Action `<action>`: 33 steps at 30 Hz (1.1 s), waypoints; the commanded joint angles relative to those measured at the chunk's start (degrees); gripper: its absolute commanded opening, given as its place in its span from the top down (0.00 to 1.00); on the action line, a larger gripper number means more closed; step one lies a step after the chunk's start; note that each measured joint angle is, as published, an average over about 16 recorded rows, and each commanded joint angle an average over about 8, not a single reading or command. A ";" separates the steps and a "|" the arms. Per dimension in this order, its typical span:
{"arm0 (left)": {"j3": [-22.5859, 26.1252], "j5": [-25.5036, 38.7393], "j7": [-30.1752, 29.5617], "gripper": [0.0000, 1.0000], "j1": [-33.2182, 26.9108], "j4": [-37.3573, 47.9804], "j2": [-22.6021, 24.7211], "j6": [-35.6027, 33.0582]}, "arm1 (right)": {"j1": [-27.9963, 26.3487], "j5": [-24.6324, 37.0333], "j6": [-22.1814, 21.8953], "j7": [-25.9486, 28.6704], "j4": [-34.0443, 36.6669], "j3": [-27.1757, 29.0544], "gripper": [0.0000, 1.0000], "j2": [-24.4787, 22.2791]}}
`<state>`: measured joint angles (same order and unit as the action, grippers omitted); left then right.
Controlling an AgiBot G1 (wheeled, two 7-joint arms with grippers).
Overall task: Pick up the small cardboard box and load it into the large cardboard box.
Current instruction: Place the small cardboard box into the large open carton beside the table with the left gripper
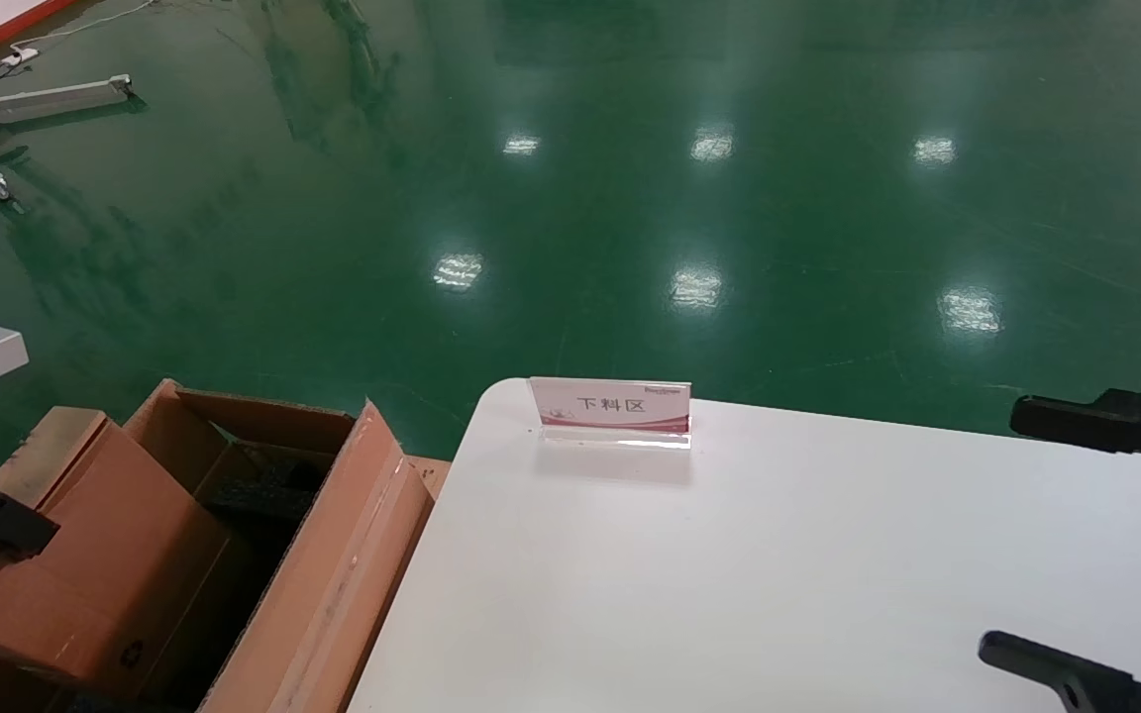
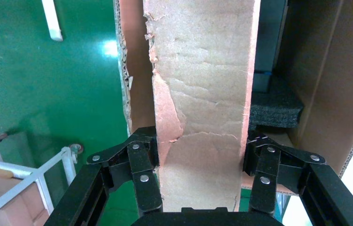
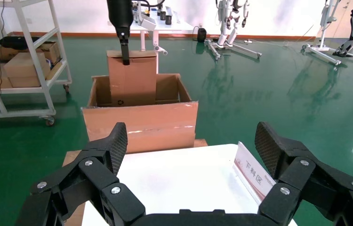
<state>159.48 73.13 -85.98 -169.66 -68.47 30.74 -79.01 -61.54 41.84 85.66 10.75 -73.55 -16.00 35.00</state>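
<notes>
The left gripper [image 2: 202, 176] clamps the small cardboard box [image 2: 203, 108] by its broad sides, the carton hanging upright from the jaws, its lower part already inside the large cardboard box [image 3: 139, 120]. If the carton catches the tall flap [image 1: 343, 564] or the foam pad [image 2: 273, 109] just past the jaws, it could tilt or jam; its clearance is probably thin. The right gripper [image 3: 191, 148] idles with jaws spread wide over the white table [image 1: 778, 574], a sign stand [image 1: 611, 408] beyond them, glossy green floor [image 1: 630, 178] all around

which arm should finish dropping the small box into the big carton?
Left. The left gripper already clamps the small cardboard box, partly lowered into the large cardboard box. The right gripper hangs open over the white table.
</notes>
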 commanded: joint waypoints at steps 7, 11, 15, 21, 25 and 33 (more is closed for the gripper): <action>0.39 1.21 -1.81 1.00 1.08 -0.77 0.07 0.59 | 0.00 0.00 0.00 0.00 0.00 0.00 0.00 0.00; 0.59 2.00 -2.65 1.00 1.77 -1.11 0.04 1.16 | 0.00 0.00 0.00 0.00 0.00 0.00 0.00 0.00; 0.78 2.91 -3.35 1.00 2.48 -1.40 0.01 1.90 | 0.00 0.00 0.00 0.00 0.00 0.00 0.00 0.00; 1.02 4.71 -4.16 1.00 3.49 -1.81 0.13 3.47 | 0.00 0.00 0.00 0.00 0.00 0.00 0.00 0.00; 1.11 6.20 -4.41 1.00 4.21 -2.10 0.27 5.08 | 0.00 0.00 0.00 0.00 0.00 0.00 0.00 0.00; 0.89 8.53 -4.41 1.00 5.96 -2.66 0.22 8.87 | 0.00 0.00 0.00 0.00 0.00 0.00 0.00 0.00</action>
<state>160.34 81.48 -90.36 -163.69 -71.12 30.96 -70.31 -61.54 41.84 85.66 10.75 -73.55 -16.00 35.00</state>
